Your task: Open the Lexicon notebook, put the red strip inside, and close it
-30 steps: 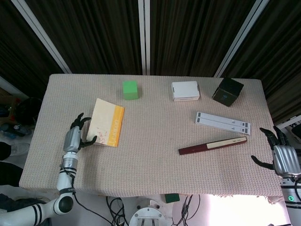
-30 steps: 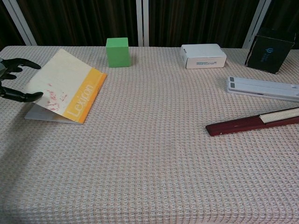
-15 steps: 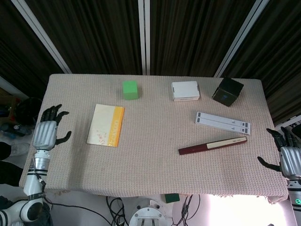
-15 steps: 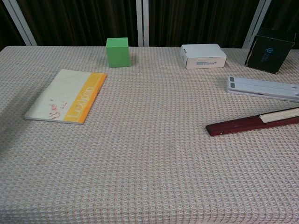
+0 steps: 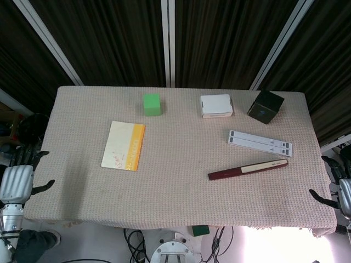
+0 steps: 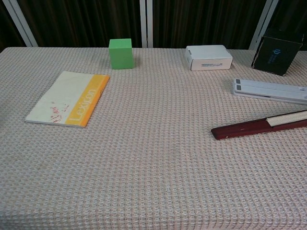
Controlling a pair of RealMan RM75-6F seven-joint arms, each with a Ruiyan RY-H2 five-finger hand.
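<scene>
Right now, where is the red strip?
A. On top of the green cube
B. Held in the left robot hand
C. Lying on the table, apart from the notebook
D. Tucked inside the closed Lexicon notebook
C: the red strip lies bare on the table, well to the right of the closed Lexicon notebook, and no robot hand touches it.

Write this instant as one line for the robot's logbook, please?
notebook: closed, flat on table | red strip: on table, untouched | left hand: open, off table edge | right hand: open, off table edge
</scene>
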